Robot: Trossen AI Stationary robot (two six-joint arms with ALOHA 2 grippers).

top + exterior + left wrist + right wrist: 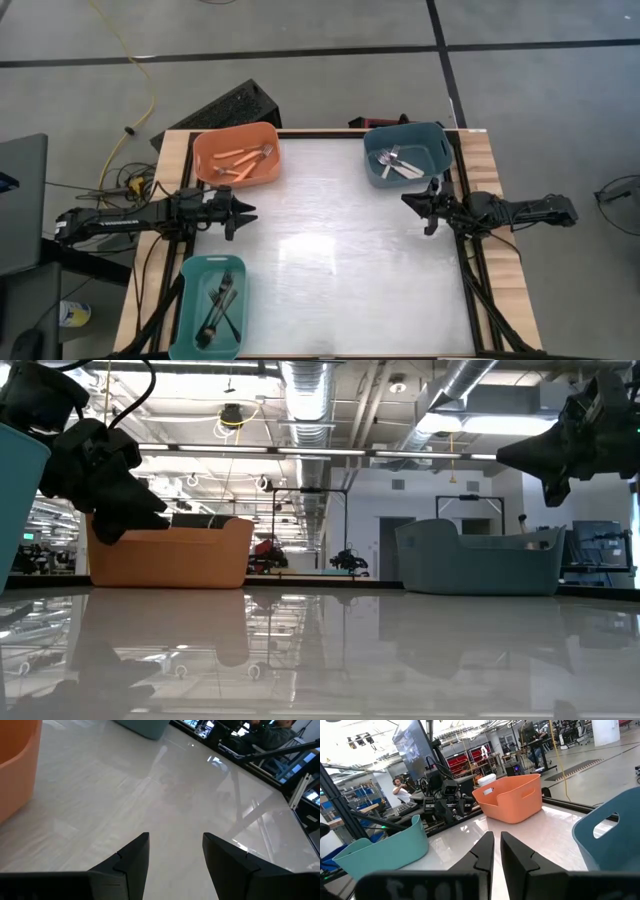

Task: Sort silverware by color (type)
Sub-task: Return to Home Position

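Orange-handled metal forks lie in the orange plastic bin, silver forks in the blue-grey bin and black forks in the teal bin, all apart from both grippers. The left gripper hovers near the orange plastic bin, fingers spread and empty. The right gripper hovers beside the blue-grey bin, fingers almost pressed together on nothing.

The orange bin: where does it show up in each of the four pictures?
High view: orange bin at the upper-left corner of the table.
Low view: left of middle.
Left wrist view: only its curved wall, at the picture's edge.
Right wrist view: whole, straight ahead.
Shared landmark: the blue bin, at the table's upper-right corner.
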